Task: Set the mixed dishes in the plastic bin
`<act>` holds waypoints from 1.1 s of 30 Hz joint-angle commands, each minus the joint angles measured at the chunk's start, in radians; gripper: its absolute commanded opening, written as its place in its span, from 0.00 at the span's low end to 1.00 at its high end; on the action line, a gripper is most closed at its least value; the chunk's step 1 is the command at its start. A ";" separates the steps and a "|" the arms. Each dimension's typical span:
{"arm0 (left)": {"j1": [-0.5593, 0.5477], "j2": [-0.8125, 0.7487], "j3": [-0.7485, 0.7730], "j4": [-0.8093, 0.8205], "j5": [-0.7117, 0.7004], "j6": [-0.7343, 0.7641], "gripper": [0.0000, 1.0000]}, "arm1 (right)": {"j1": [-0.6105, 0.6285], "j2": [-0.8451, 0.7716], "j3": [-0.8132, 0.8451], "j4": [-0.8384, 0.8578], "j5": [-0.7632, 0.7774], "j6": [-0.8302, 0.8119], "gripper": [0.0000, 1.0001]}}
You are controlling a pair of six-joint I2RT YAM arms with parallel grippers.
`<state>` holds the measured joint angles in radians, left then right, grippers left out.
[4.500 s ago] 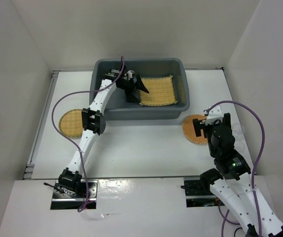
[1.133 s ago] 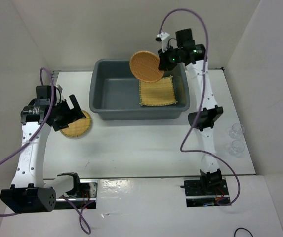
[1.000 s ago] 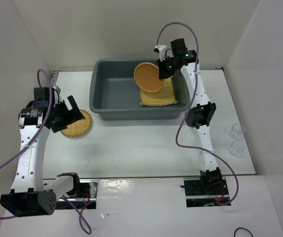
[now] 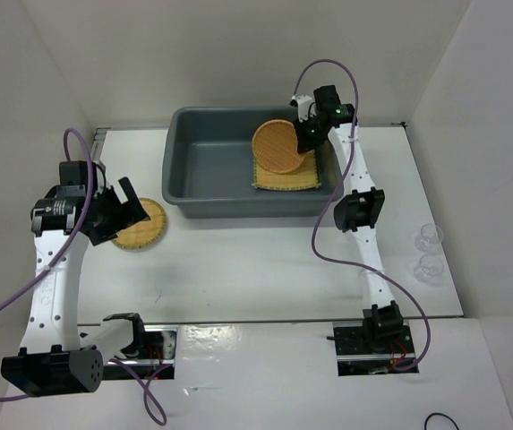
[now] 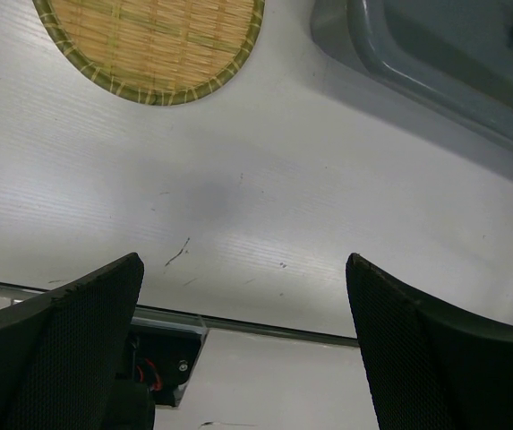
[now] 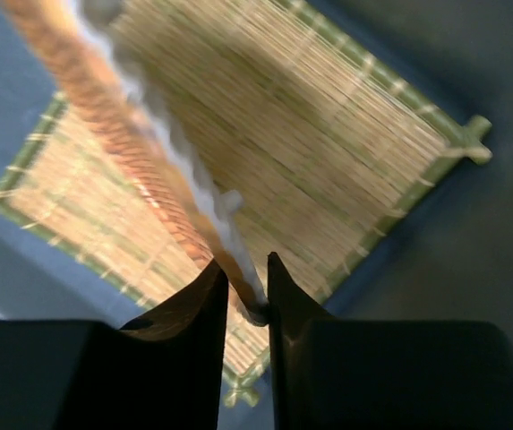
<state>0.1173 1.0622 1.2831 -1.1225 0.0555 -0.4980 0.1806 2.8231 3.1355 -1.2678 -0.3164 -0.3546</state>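
A dark grey plastic bin (image 4: 238, 208) stands at the back centre, with the square yellow mat (image 4: 303, 176) lying flat in its right half. Over that mat (image 6: 354, 179) a round tan-orange disc (image 4: 278, 148) hangs tilted on edge. Its rim (image 6: 104, 116) runs between the fingers of my right gripper (image 4: 308, 139), which stands slightly open (image 6: 247, 269) with a thin gap beside the rim; the disc looks blurred. A second disc (image 4: 138, 224) lies on the table left of the bin. My left gripper (image 4: 133, 210) hovers wide open (image 5: 244, 260) just above and left of it (image 5: 149, 45). Two clear glass cups (image 4: 430, 236) stand at the far right.
White walls close in the table on the left, back and right. The bin's near left corner (image 5: 435, 54) shows in the left wrist view. Both arm bases sit on metal plates at the near edge (image 4: 363, 345).
The right gripper came down into the bin with the disc and loosened its jaws over the mat. The left arm has risen and moved beside the other disc.
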 commanded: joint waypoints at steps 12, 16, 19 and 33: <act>0.007 -0.100 0.013 0.076 0.009 -0.043 1.00 | -0.018 0.144 -0.006 -0.024 0.424 -0.004 0.43; 0.007 -0.110 0.001 0.086 0.009 -0.054 1.00 | -0.018 0.144 -0.006 -0.024 0.467 0.006 0.44; 0.007 -0.120 -0.010 0.086 0.018 -0.063 1.00 | -0.018 0.131 -0.006 -0.024 0.476 0.006 0.46; 0.090 -0.140 -0.235 0.266 -0.059 -0.312 1.00 | -0.092 -0.345 -0.073 -0.027 0.031 -0.012 0.63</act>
<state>0.1638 0.9134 1.0641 -0.9825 0.0292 -0.6823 0.1524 2.7552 3.0646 -1.2907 -0.0990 -0.3653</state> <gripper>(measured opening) 1.001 0.613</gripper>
